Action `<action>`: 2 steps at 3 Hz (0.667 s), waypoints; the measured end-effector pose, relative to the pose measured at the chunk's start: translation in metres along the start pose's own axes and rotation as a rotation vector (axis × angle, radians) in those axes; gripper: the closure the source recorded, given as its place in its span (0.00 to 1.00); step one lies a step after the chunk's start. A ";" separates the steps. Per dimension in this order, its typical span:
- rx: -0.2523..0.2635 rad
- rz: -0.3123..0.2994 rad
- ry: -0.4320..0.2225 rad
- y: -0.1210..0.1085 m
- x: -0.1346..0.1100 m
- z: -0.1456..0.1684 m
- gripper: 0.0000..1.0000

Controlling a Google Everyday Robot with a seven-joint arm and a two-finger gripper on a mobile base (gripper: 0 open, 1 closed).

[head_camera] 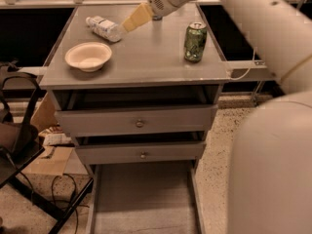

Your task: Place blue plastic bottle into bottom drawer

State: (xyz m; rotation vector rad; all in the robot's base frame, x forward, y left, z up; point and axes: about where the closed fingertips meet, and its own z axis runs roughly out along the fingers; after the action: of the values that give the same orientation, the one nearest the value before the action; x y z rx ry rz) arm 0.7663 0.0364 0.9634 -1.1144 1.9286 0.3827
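Observation:
The blue plastic bottle lies on its side at the back left of the grey cabinet top. It is clear, with a pale label. My gripper hangs over the back middle of the top, with its tan tip just right of the bottle and close to it. I cannot tell whether they touch. The bottom drawer is pulled out at floor level, and its flat grey tray shows nothing in it.
A green soda can stands upright at the right of the top. A cream bowl sits at the front left. Two knobbed drawers are slightly ajar above the bottom drawer. My white arm fills the right side. A black chair and cardboard stand to the left.

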 end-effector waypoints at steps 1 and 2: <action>0.023 0.036 -0.023 -0.009 -0.049 0.117 0.00; 0.026 0.036 -0.032 -0.010 -0.050 0.127 0.00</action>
State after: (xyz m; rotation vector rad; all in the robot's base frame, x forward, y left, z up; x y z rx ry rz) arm 0.8531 0.1370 0.9294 -1.0513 1.9224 0.3919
